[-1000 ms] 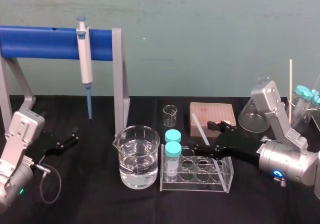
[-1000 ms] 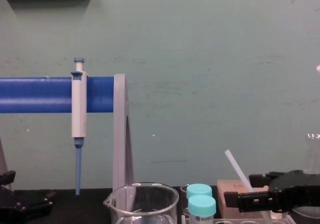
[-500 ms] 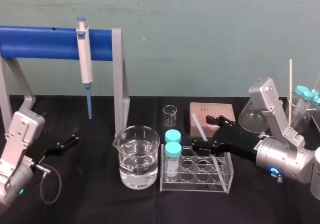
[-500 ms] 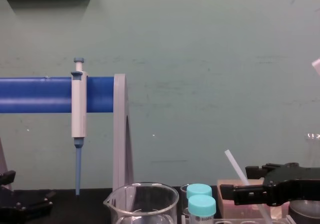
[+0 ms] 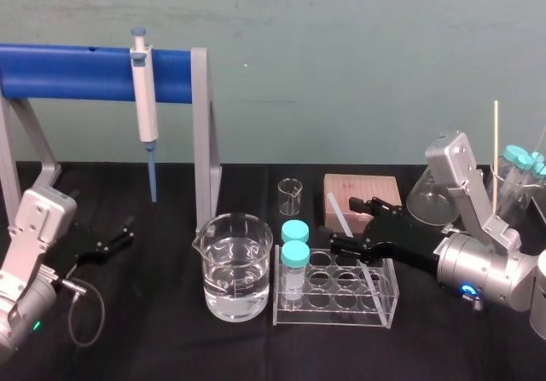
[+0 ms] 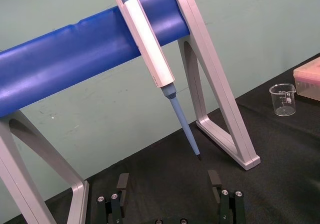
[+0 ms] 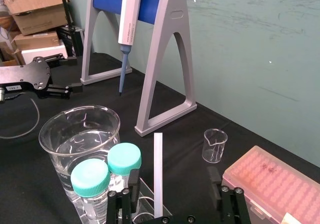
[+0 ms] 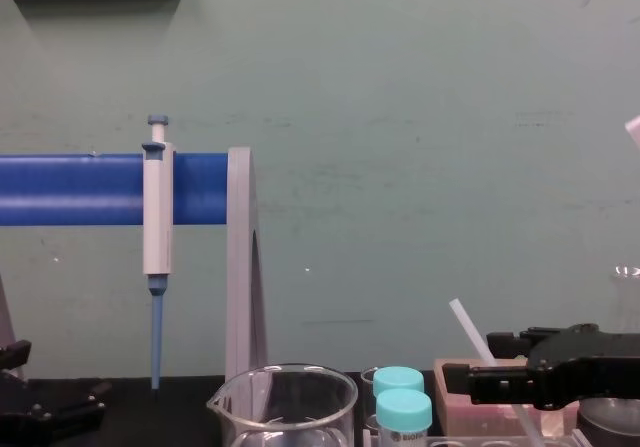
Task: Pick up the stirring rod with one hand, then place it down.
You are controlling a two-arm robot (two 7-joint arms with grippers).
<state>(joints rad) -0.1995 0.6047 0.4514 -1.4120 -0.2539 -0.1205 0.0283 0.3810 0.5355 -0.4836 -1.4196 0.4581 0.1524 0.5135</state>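
Observation:
The stirring rod is a thin translucent-white rod that leans tilted out of the clear tube rack; its upper end points back and to the left. My right gripper reaches in from the right at the rod's upper part. It is open, one black finger on each side, neither touching. In the right wrist view the rod stands nearer the left finger. The chest view has the rod rising behind a finger of the right gripper. My left gripper rests open at the left, near the stand.
A beaker of water stands left of the rack, with two teal-capped tubes in the rack's left end. Behind are a small beaker, a pink tip box and a flask. A pipette hangs on the blue-barred stand.
My right gripper has shifted a little left and upward along the rod, so its fingers now straddle the rod's upper part. The rod and left arm have not moved.

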